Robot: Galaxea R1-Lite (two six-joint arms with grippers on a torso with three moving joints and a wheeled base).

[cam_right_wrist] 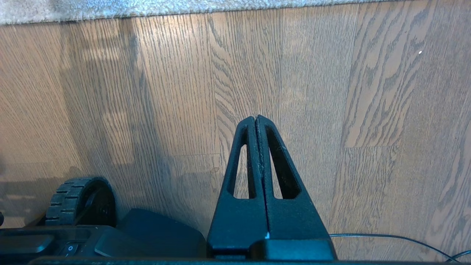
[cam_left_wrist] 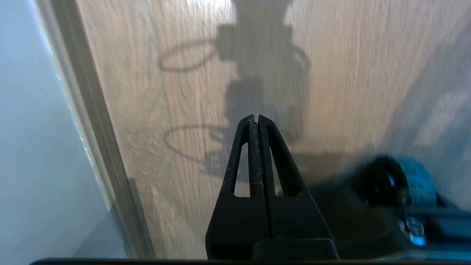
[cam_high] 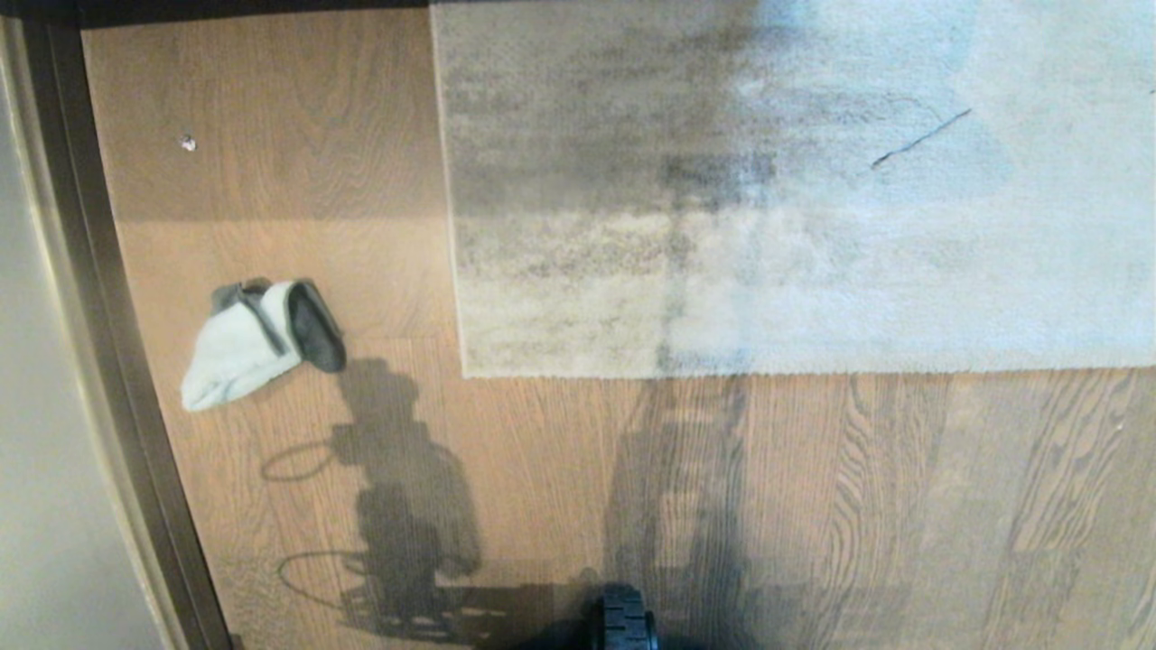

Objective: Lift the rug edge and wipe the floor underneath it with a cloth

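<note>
My left claw (cam_left_wrist: 257, 118) hangs low over the floor (cam_high: 560, 469) with its two black fingers pressed together and nothing between them, pointing along the planks beside the dark skirting strip (cam_high: 108, 343). My right claw (cam_right_wrist: 256, 117) is likewise pressed together and empty, held over bare planks a little short of the rug. Neither arm shows in the head view; only their shadows fall across the wood.

The rug (cam_high: 813, 199) lies flat, its straight near border running across the view and its square corner (cam_high: 465, 372) resting on the floor, well apart from the skirting. The rug edge (cam_right_wrist: 184, 9) shows in the right wrist view as a pale pile strip meeting the wood. Between the rug's side border and the skirting runs an open lane of planks.

The cloth (cam_high: 257, 341) lies crumpled in that lane, near the skirting and off to the left of the rug corner, pale face up with a darker fold turned over at one end. It touches neither rug nor claw.

A small pale speck (cam_high: 188, 143) sits on the floor farther along the lane. One ribbed black wheel (cam_high: 623, 621) of my base shows at the near edge, and a thin black cable (cam_right_wrist: 397, 241) trails over the planks by my right arm.
</note>
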